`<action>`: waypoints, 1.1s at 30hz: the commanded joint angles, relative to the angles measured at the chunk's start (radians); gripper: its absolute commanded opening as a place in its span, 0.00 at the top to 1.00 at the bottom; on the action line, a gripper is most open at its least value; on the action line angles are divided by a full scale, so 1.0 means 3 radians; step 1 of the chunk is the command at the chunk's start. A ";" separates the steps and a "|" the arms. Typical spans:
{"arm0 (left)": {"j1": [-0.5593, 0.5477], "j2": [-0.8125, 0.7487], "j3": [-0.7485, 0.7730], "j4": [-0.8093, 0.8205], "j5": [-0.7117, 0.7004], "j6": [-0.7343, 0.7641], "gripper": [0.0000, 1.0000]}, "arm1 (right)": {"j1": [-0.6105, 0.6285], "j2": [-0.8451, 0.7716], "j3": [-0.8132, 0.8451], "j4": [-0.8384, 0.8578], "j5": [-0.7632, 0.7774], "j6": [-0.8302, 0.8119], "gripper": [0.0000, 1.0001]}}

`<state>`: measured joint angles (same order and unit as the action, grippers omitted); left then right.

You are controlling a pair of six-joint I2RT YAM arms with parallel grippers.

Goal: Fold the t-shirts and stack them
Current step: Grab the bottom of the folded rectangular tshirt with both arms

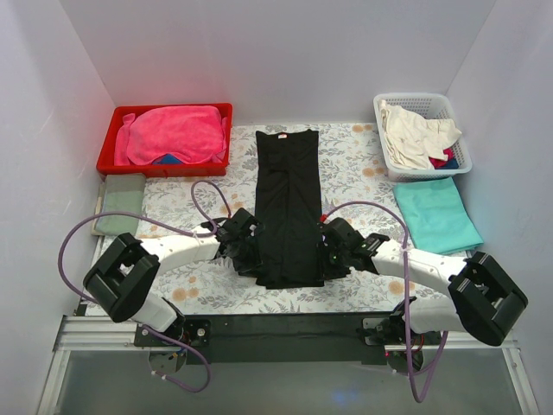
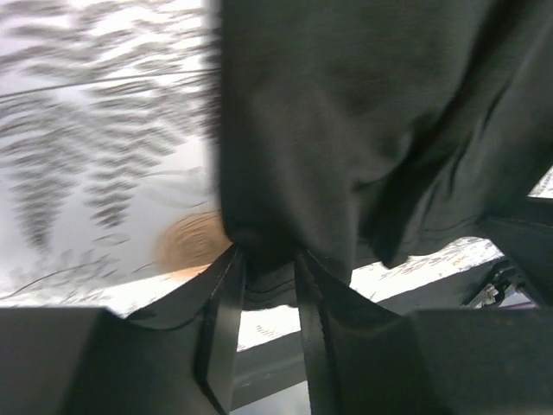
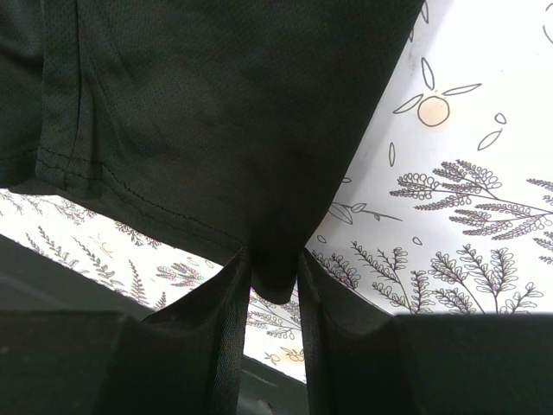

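Observation:
The black t-shirt lies as a long narrow strip down the middle of the table, collar at the far end. Its near hem lies on the table at both corners. My left gripper is closing on the near left corner; in the left wrist view the bunched black cloth sits between the fingers of that gripper. At the near right corner my right gripper is closing on the hem, and the right wrist view shows the black cloth between the gripper's fingers. A teal t-shirt lies folded flat at the right.
A red bin with pink cloth stands at the back left. A white basket of pale and red clothes is at the back right. A folded grey-green cloth lies by the left wall. The tablecloth is floral.

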<state>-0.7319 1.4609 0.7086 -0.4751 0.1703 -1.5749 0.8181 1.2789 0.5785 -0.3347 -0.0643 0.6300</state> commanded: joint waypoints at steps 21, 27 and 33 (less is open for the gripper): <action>-0.0204 -0.0272 -0.0082 -0.0564 -0.0624 -0.0109 1.00 | -0.0007 -0.0484 -0.0200 -0.0459 0.0158 0.0012 0.99; -0.0209 -0.0196 0.0031 -0.0457 -0.0472 -0.0099 1.00 | -0.0007 -0.0403 -0.0119 -0.0398 0.0127 -0.0044 0.99; -0.0214 -0.0068 0.0215 -0.0344 -0.0368 -0.0043 1.00 | -0.0007 -0.0326 -0.0001 -0.0352 0.0117 -0.0090 0.99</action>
<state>-0.7944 1.4353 0.7284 -0.5720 0.0677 -1.6032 0.8146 1.1683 0.5335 -0.4149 -0.0448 0.6277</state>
